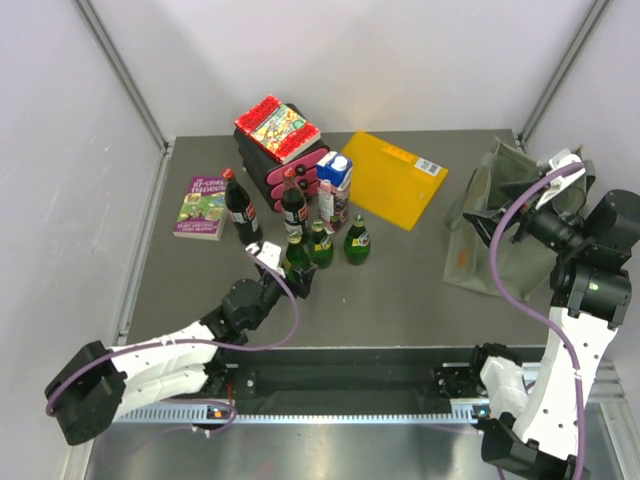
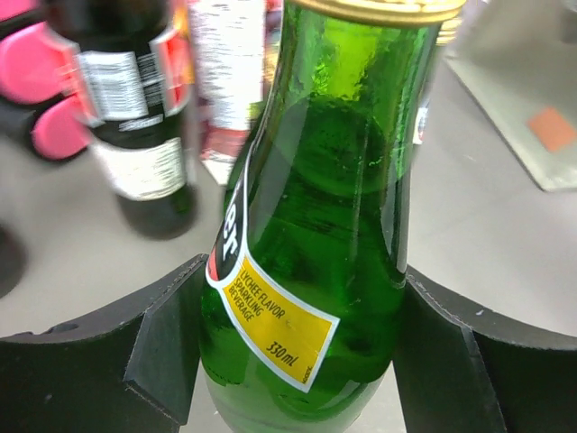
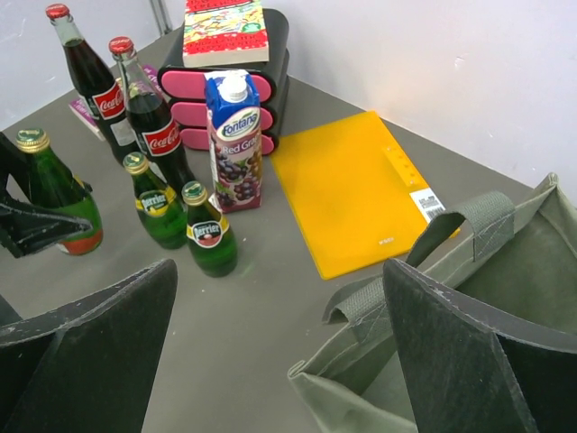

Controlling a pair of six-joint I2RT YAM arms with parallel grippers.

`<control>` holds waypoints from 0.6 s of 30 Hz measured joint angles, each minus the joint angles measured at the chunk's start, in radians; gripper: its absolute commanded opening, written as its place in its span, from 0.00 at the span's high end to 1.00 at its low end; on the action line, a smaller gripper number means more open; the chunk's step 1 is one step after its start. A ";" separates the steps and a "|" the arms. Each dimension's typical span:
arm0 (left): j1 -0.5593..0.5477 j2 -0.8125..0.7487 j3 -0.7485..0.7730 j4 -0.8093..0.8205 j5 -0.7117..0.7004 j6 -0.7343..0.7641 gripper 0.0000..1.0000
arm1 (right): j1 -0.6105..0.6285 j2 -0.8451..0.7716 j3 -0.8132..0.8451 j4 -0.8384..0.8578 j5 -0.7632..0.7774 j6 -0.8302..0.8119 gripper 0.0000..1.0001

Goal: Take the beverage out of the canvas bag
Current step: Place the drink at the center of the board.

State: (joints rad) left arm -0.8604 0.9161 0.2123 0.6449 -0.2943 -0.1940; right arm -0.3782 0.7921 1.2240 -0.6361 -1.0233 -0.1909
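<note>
Beverage: the green lychee bottle [image 2: 315, 225], gold-capped, stands upright among the other drinks on the table [image 1: 400, 290]. It is outside the canvas bag [image 3: 527, 271] and well apart from it.
Left gripper [image 2: 302, 316]: closed around the bottle's lower body, with a dark finger pressed to each side just above the yellow label.
Bottle's base: I cannot tell whether it touches the table.
Right gripper [image 3: 279, 280]: fingers spread wide and holding nothing.
Right gripper and bag: one finger is over the bag's open mouth and near rim, the other over bare table. A strap handle [image 3: 469, 225] arches just beyond.
Neighbours: two Perrier bottles [image 3: 206, 236] are just beside the held bottle. The Coca-Cola bottles [image 3: 144, 117] and Fontana carton [image 3: 234, 144] stand behind them.
Between drinks and bag: a flat yellow-orange folder [image 3: 352, 189].
</note>
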 measured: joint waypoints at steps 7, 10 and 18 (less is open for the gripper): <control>0.024 -0.035 -0.077 0.062 -0.105 -0.026 1.00 | 0.000 0.000 -0.002 0.000 0.000 -0.002 0.04; 0.061 -0.030 -0.105 0.096 -0.138 -0.036 1.00 | 0.000 0.000 -0.010 0.000 0.000 -0.008 0.04; 0.187 0.180 -0.112 0.267 -0.138 -0.049 1.00 | 0.000 0.002 -0.019 -0.029 0.001 -0.048 0.03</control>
State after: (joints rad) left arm -0.6739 1.0966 0.1005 0.9123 -0.4324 -0.2428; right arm -0.3782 0.7940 1.2045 -0.6651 -1.0225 -0.2390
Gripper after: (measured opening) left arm 0.754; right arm 0.965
